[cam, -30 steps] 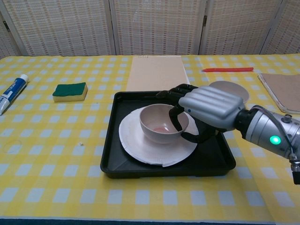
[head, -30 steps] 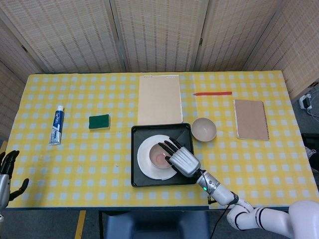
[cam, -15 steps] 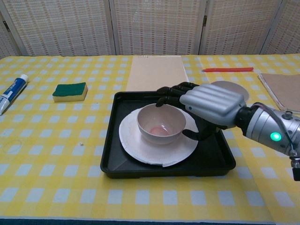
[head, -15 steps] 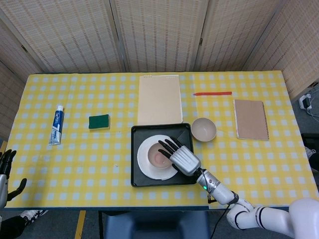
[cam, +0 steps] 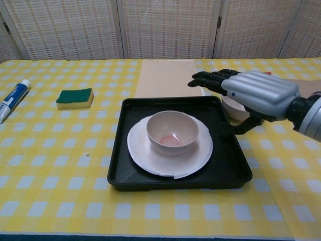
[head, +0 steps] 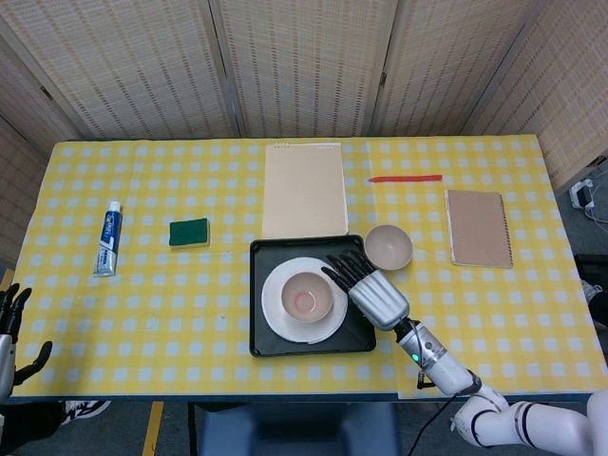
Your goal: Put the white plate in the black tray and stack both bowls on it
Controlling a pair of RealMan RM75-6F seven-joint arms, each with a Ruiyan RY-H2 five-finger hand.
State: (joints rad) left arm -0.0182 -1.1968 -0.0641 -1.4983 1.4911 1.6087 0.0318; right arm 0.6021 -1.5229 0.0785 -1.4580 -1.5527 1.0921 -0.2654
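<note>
On the table, the black tray [cam: 230,173] at the near edge holds the white plate [cam: 150,163] and first bowl [cam: 172,131]; the right hand [cam: 253,93], fingers spread and empty, has released it and withdraws toward the second bowl [head: 389,246] beside the tray's far right corner.

No lettering is legible, not even on the tube [head: 109,238].

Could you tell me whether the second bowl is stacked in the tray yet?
Not yet. The second bowl sits upright on the tablecloth outside the black tray, while the first bowl rests on the white plate.
</note>
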